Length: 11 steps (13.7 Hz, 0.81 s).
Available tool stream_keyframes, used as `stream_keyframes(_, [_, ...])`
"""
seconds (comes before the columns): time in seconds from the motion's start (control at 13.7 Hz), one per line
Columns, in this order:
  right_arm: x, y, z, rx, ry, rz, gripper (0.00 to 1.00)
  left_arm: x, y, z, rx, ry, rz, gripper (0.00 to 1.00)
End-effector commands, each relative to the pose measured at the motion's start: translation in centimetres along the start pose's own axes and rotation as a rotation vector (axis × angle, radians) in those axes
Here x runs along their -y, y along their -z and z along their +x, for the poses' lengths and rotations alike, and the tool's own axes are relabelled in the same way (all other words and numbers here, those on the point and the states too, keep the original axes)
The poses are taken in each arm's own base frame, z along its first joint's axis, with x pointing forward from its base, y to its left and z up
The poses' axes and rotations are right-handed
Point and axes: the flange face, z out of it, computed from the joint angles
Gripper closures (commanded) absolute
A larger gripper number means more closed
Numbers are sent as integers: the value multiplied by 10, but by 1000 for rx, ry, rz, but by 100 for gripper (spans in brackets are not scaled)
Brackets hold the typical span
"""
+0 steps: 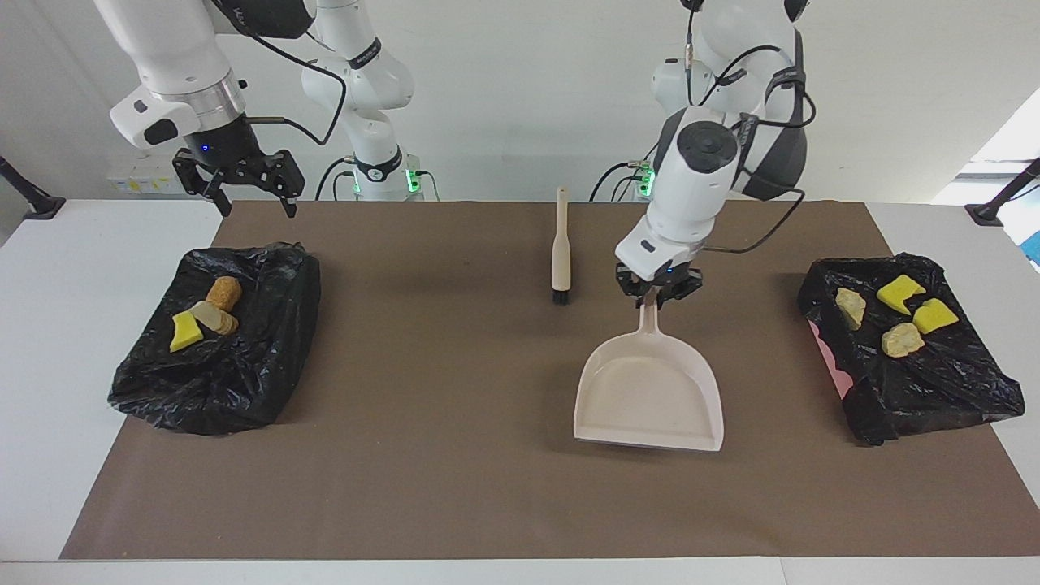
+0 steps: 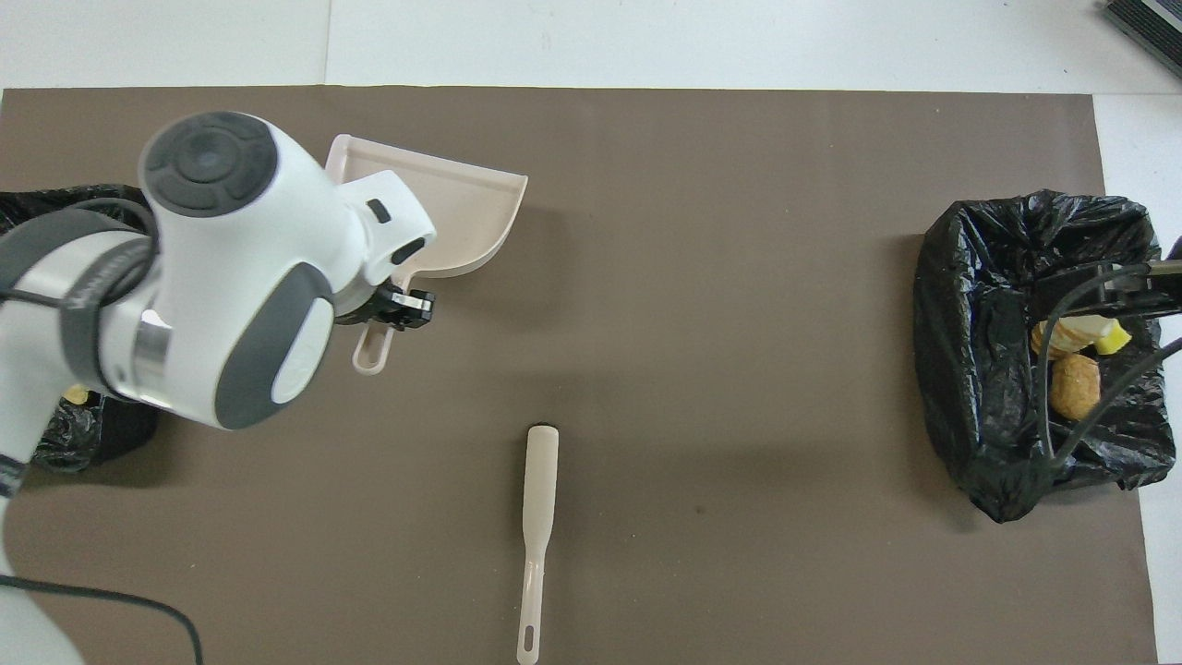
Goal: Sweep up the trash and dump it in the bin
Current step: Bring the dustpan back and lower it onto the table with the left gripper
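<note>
The beige dustpan is held empty above the brown mat, also seen in the overhead view. My left gripper is shut on its handle. Three pieces of trash, yellow, beige and orange-brown, lie in the black-bagged bin at the right arm's end. Several more pieces, yellow and beige, lie in the black-bagged bin at the left arm's end. My right gripper is open and empty, raised over the robots' edge of its bin.
A beige brush with black bristles lies on the mat beside the dustpan handle, nearer to the robots; it also shows in the overhead view. In that view the left arm hides most of its bin.
</note>
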Motion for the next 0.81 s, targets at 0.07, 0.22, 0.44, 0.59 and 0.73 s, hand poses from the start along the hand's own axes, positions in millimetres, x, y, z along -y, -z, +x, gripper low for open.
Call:
stream_keyframes(0.07, [1,0,-5,10,-15,10,0,-40,-29,8,-47,87,-58,100])
stream_keyframes(0.22, [1,0,-5,10,-15,10,0,-51,-49,7,-47,74,-57,100])
stream_keyframes(0.44, [1,0,-5,10,-15,10,0,-72,-72,-5,-14,36,-41,100])
stream_keyframes(0.59, [1,0,-4,8,-15,10,0,-71,-81,-10,0,31,-33,100])
stream_keyframes(0.73, [1,0,-5,10,-15,10,0,-72,-89,-21,25,24,-21,83])
